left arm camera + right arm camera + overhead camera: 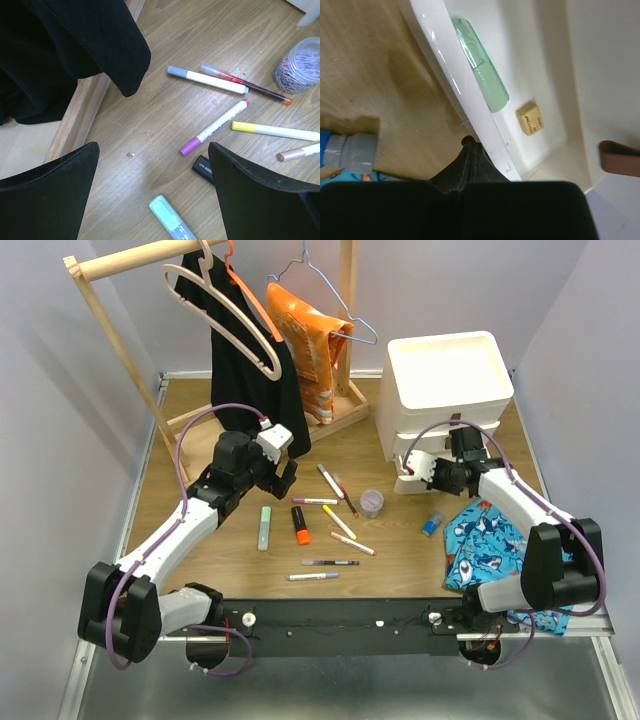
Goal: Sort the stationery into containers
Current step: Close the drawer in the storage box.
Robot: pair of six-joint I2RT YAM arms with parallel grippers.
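Note:
Several pens and markers [330,502] lie scattered mid-table with a pale green highlighter [264,527], an orange highlighter [300,524], a clear pot [371,503] and a blue glue stick [432,524]. My left gripper [283,476] is open and empty above them. In its wrist view the green highlighter [170,217] lies between the wide-open fingers, my left gripper [155,200]. My right gripper [412,473] is shut at the front of the white drawer unit's [445,375] pulled-out bottom drawer [445,65]. That drawer holds a green highlighter [482,65] and a tan eraser [530,118].
A wooden clothes rack [110,335] with a black garment [250,370] and an orange bag [312,340] stands at the back left. The garment's hem [100,45] hangs close to my left gripper. A blue shark-print cloth [485,545] lies at the front right.

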